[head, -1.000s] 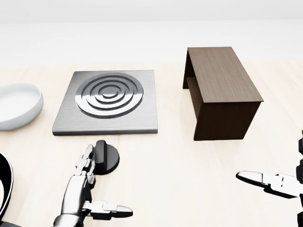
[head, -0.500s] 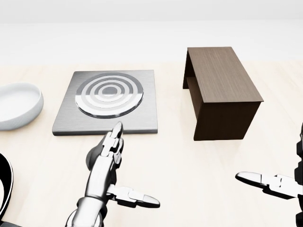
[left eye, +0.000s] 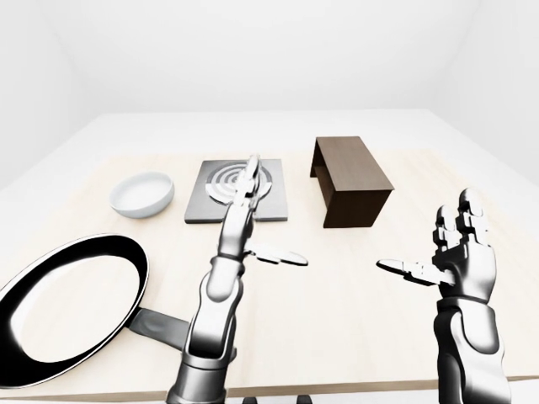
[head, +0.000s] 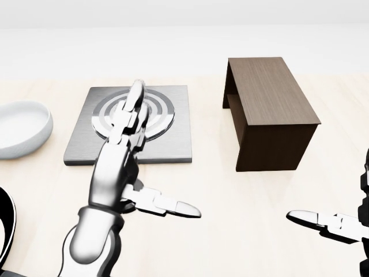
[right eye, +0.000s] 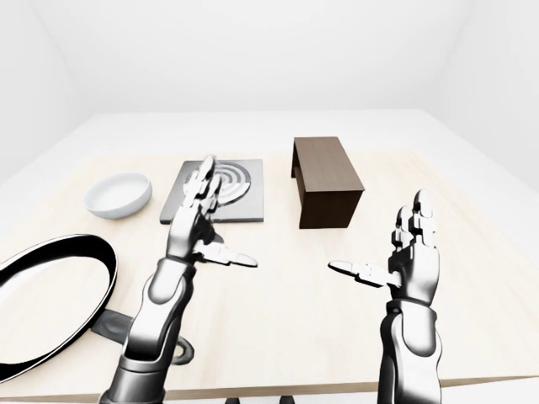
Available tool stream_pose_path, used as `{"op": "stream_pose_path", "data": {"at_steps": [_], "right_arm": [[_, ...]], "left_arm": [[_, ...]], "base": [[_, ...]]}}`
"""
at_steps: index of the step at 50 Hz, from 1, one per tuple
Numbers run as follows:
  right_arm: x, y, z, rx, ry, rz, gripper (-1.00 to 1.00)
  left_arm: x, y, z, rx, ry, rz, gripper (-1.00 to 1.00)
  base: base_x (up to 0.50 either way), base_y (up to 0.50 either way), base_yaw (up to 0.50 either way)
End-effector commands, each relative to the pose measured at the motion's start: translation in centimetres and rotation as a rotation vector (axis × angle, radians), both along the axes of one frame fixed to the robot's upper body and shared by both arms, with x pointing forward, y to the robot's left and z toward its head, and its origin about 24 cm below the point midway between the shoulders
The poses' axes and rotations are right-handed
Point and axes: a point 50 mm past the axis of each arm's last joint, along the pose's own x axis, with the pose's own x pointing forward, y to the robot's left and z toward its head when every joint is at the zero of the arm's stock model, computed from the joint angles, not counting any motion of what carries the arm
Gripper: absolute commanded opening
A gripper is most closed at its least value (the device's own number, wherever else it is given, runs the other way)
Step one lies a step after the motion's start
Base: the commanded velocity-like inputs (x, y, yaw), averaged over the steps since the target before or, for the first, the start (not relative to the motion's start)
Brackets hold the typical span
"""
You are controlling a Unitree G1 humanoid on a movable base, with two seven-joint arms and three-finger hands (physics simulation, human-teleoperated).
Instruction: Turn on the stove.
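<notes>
The stove (head: 130, 124), a grey square plate with ringed burner, lies flat on the pale wooden surface (head: 230, 208), toward the upper left of the head view. The left hand (head: 124, 150) is raised over it with fingers stretched straight and close together, thumb jutting out to the right, gripping nothing; its fingertips (head: 137, 89) overlap the burner rings in the head view, though whether they touch cannot be told. The arm hides the strip of surface just below the stove's lower edge.

To the left of the stove, apart from it, sits a white bowl (left eye: 141, 193). To the right, with a clear lane of bare wood between, stands a dark brown box-like stand (head: 268, 112), open on its left side. A black frying pan (left eye: 72, 307) rests near the lower left edge of the surface in the left-eye view, its handle pointing toward the left arm.

The right hand (right eye: 408, 257) is held upright well to the right, fingers open and spread, thumb pointing left, empty. Wide bare wood lies between the two hands and below the stand.
</notes>
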Motion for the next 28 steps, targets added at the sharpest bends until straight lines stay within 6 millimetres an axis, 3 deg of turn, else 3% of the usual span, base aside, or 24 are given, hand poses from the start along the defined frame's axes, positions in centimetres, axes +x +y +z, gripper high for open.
{"op": "stream_pose_path", "data": {"at_steps": [1, 5, 11, 13, 14, 18, 28], "right_arm": [[-0.1, -0.1, 0.2, -0.002, -0.010, -0.001, 1.00], [-0.1, 0.0, 0.2, -0.002, -0.010, -0.001, 1.00], [0.0, 0.0, 0.2, -0.002, -0.008, -0.001, 1.00], [-0.1, 0.0, 0.4, -0.004, -0.016, -0.002, 1.00], [0.0, -0.1, 0.2, -0.001, -0.010, -0.001, 1.00], [0.0, -0.1, 0.2, -0.001, -0.011, -0.002, 1.00], [0.0, 0.0, 0.1, -0.001, -0.006, -0.001, 1.00]], "left_arm": [[-6.4, 1.3, 9.3, -0.120, -0.458, -0.026, 1.00], [-8.6, 2.6, 11.9, -0.116, -0.628, 0.019, 1.00], [-8.5, 4.8, 12.5, -0.150, -0.655, 0.095, 1.00], [-8.2, 5.3, 12.1, -0.164, -0.632, 0.112, 1.00], [-6.9, 5.7, 10.5, -0.147, -0.536, 0.145, 1.00], [-5.1, 6.6, 7.4, -0.158, -0.361, 0.202, 1.00], [-5.5, 7.4, 8.0, -0.213, -0.390, 0.264, 1.00]], "base": [[0.00, 0.00, 0.00], [0.00, 0.00, 0.00], [0.00, 0.00, 0.00], [0.00, 0.00, 0.00], [0.00, 0.00, 0.00], [0.00, 0.00, 0.00], [0.00, 0.00, 0.00]]}}
